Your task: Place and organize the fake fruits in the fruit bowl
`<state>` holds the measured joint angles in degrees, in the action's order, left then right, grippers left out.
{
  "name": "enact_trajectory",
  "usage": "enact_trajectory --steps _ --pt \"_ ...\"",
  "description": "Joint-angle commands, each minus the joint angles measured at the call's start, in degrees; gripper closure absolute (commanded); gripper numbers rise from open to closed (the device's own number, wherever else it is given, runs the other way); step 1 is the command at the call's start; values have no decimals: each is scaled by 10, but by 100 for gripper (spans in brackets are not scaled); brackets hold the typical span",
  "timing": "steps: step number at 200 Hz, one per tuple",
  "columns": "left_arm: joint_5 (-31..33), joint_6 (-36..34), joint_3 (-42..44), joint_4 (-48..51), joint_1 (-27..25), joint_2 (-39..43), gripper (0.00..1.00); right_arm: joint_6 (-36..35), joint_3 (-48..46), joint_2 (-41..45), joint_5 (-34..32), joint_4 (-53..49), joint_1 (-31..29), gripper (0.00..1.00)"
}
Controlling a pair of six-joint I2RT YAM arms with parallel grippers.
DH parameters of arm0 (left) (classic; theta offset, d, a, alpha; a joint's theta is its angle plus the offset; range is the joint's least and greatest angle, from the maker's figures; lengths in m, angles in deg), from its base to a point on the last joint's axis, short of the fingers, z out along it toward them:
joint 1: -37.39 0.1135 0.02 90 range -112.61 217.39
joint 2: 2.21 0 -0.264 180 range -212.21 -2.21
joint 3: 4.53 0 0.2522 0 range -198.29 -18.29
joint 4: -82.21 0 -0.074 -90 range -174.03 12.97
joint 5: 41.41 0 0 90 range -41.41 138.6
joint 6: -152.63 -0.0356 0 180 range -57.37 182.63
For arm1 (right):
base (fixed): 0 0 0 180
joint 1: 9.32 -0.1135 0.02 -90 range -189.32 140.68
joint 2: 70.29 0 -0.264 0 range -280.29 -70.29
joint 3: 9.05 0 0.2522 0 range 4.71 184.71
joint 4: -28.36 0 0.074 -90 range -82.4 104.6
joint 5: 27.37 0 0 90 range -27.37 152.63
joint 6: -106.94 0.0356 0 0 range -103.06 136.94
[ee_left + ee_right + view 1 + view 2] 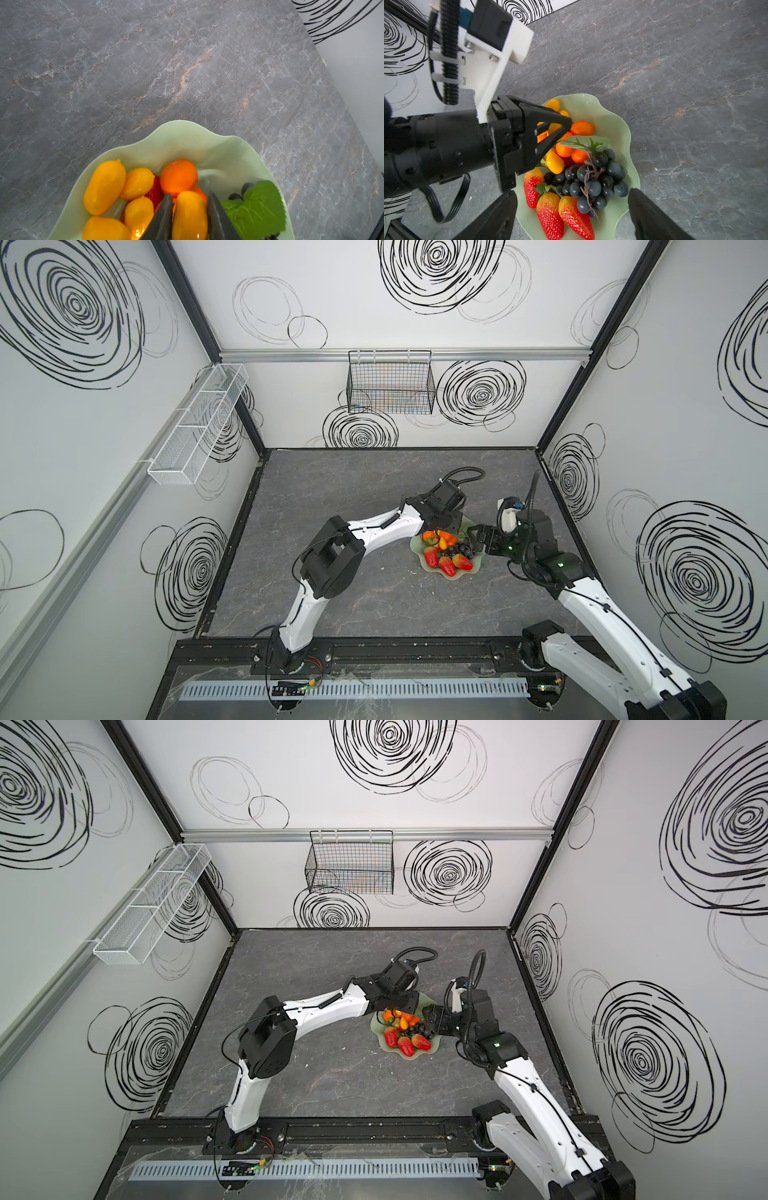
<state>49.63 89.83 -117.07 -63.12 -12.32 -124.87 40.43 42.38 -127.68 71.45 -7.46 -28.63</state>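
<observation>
The left pincer (189,195) pinches a smooth, glossy yellow-orange kumquat (190,216) between its two dark, wedge-shaped fingers (162,218), low over the fruit bowl (182,141). Just beyond its tips sits a round orange tangerine (178,176). To one side lie more oval kumquats (105,187), and to the other a veined green leaf (259,205). The bowl is pale mint and shallow with a wavy rim, and it rests on the grey, marble-veined table (145,62). The right pincer (572,192) stands spread wide and holds nothing. Its black fingers flank the bowl's nearer edge, above the dark, matte grape bunch (593,178) and dimpled red strawberries (550,214).
</observation>
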Motion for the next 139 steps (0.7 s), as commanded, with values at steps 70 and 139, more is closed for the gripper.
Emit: enact_trajectory --steps 70,139 --pt "32 -16 -36 24 11 12 57 -11 -3 0 7 7 10 12" --pt "72 -18 122 -27 10 215 44 17 -10 35 -44 5 12 9"
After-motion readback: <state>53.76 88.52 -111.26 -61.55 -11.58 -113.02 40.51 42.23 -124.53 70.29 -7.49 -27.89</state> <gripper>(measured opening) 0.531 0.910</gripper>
